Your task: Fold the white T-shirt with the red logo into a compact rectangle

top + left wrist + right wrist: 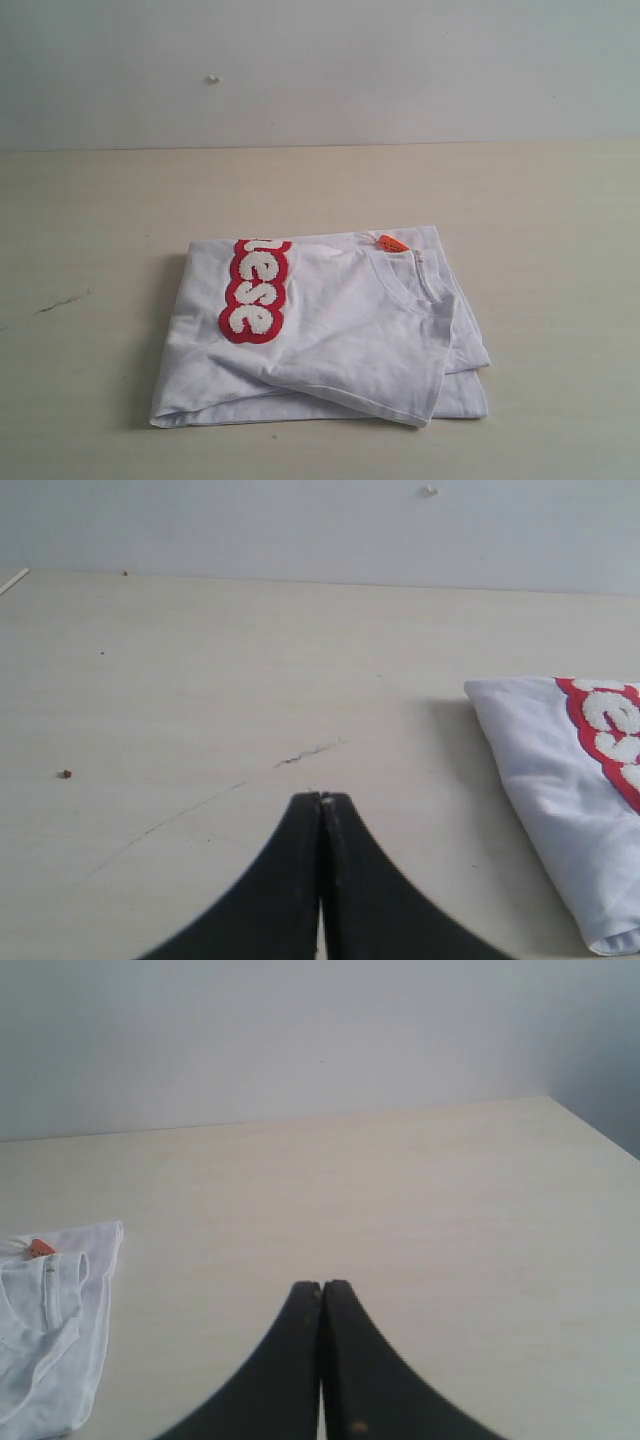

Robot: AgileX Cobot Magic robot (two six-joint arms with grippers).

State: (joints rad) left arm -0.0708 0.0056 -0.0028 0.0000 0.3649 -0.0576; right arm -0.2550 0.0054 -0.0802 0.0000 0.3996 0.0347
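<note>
The white T-shirt (330, 335) lies folded into a rough rectangle in the middle of the table, its orange tag (393, 243) at the far right by the collar. Part of the red logo (255, 290) shows on its left half, running front to back. Neither arm appears in the exterior view. My left gripper (322, 798) is shut and empty over bare table, with the white T-shirt (560, 780) and red logo (610, 730) off to one side. The right gripper (322, 1285) is shut too, holding nothing, apart from the white T-shirt (45, 1330) and its orange tag (40, 1248).
The pale wooden table (100, 220) runs back to a plain wall (320, 60). A thin dark crack (310, 750) marks the tabletop just ahead of the left gripper, and a small crumb (65, 774) lies beyond it. The table's corner edge (590, 1125) shows in the right wrist view.
</note>
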